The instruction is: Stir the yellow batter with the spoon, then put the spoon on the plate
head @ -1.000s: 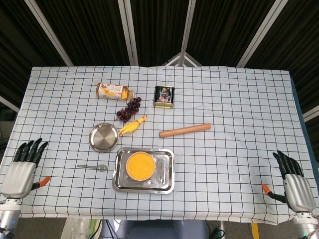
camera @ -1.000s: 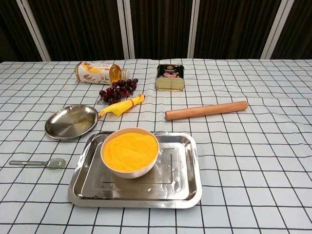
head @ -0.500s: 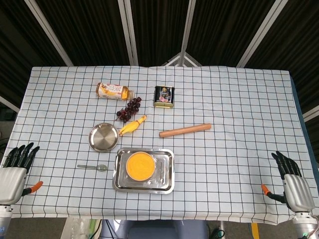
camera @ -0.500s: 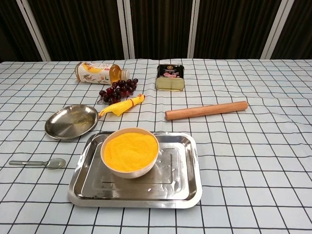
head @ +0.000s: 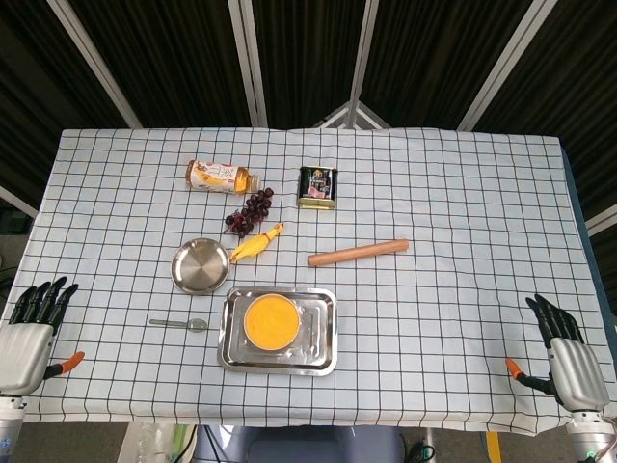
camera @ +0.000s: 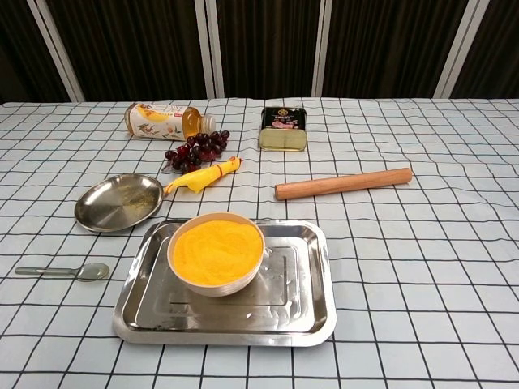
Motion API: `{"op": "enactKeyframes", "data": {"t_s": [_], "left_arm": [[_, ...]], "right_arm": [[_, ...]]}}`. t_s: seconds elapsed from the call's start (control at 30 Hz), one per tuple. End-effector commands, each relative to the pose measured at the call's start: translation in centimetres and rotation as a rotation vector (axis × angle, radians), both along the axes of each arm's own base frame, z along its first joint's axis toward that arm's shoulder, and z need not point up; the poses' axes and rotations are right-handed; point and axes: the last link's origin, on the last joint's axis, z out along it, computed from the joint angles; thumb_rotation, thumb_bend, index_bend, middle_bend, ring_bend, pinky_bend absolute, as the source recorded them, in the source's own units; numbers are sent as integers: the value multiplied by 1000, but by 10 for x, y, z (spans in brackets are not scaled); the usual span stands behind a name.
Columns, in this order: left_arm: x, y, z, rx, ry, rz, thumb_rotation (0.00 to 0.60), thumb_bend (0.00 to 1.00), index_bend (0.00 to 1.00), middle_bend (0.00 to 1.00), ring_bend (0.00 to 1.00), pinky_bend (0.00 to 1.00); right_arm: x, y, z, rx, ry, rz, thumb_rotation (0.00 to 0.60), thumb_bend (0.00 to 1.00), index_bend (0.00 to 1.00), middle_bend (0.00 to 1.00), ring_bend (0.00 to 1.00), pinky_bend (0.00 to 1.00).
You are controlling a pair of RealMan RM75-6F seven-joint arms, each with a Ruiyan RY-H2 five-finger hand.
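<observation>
Head view shows left hand (head: 26,333) and right hand (head: 569,357) spread, holding nothing, spoon (head: 179,324) lying left of the batter bowl (head: 270,321).

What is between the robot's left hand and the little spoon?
Nothing but bare checked tablecloth lies between the left hand and the spoon. The head view shows this.

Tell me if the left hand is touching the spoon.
Apart. The head view shows the left hand at the table's left edge, with bare checked cloth between it and the spoon lying beside the tray.
</observation>
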Motion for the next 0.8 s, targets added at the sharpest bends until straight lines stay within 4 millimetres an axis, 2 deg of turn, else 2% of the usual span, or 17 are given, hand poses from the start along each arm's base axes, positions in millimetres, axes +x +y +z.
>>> {"op": "enactKeyframes", "data": {"t_s": [0.03, 0.2, 0.3, 0.4, 0.47, 0.57, 0.67, 0.73, 0.8], "left_arm": [[0, 0, 0, -7, -4, 3, 600, 86, 0, 0, 0, 0], [5, 7, -8, -55, 1, 0, 600, 87, 0, 0, 1, 11], [12, 17, -18, -92, 24, -7, 600, 92, 0, 19, 74, 128], [22, 32, -28, -105, 54, -25, 600, 102, 13, 175, 288, 338], [29, 44, -37, -106, 69, -32, 600, 113, 82, 373, 482, 494], [36, 60, -53, -126, 69, -12, 600, 148, 193, 527, 605, 616], [40, 74, -68, -155, 78, 23, 600, 230, 271, 561, 642, 665], [41, 81, -77, -175, 97, 42, 600, 251, 321, 524, 616, 654], [43, 86, -88, -194, 115, 58, 600, 252, 341, 420, 532, 575]], "right_arm": [[0, 0, -1, 5, 1, -2, 600, 317, 0, 0, 0, 0], [1, 1, -2, 4, 2, -6, 600, 317, 0, 0, 0, 0], [1, 1, -1, 2, 0, -8, 600, 317, 0, 0, 0, 0], [1, 0, -1, 2, -2, -6, 600, 317, 0, 0, 0, 0], [1, 1, -1, 4, -3, -5, 600, 317, 0, 0, 0, 0], [1, 1, -1, 8, -2, -5, 600, 317, 0, 0, 0, 0], [0, 1, -1, 11, -4, -6, 600, 316, 0, 0, 0, 0], [0, 1, -1, 12, -5, -6, 600, 317, 0, 0, 0, 0], [1, 1, -1, 14, -5, -5, 600, 317, 0, 0, 0, 0]]}}
